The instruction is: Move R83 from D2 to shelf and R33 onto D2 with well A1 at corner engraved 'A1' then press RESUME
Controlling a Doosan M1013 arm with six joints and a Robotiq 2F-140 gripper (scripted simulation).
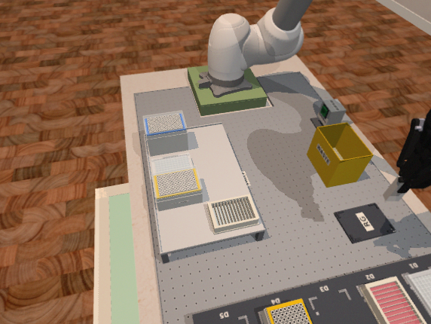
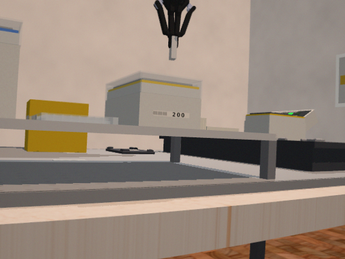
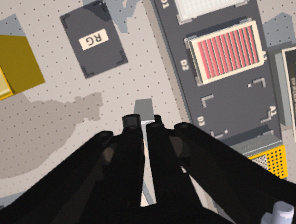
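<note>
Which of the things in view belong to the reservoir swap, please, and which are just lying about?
Job: pink-filled reservoir at D2; cream reservoir on the shelf; labware shelf; RG nest; empty, shut gripper.
Lying about: yellow waste bin; blue-rimmed tip rack; yellow-rimmed tip rack.

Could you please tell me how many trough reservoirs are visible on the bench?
2: a cream reservoir on the shelf corner, and a red-filled reservoir at D2 on the deck. None seems hidden.

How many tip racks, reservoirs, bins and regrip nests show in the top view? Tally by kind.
Tip racks: 3 (blue-rimmed, yellow-rimmed on shelf, yellow-rimmed at D4)
Reservoirs: 2 (cream, on shelf; pink, at D2)
Waste bin: 1
Regrip nest: 1
Total: 7
</note>
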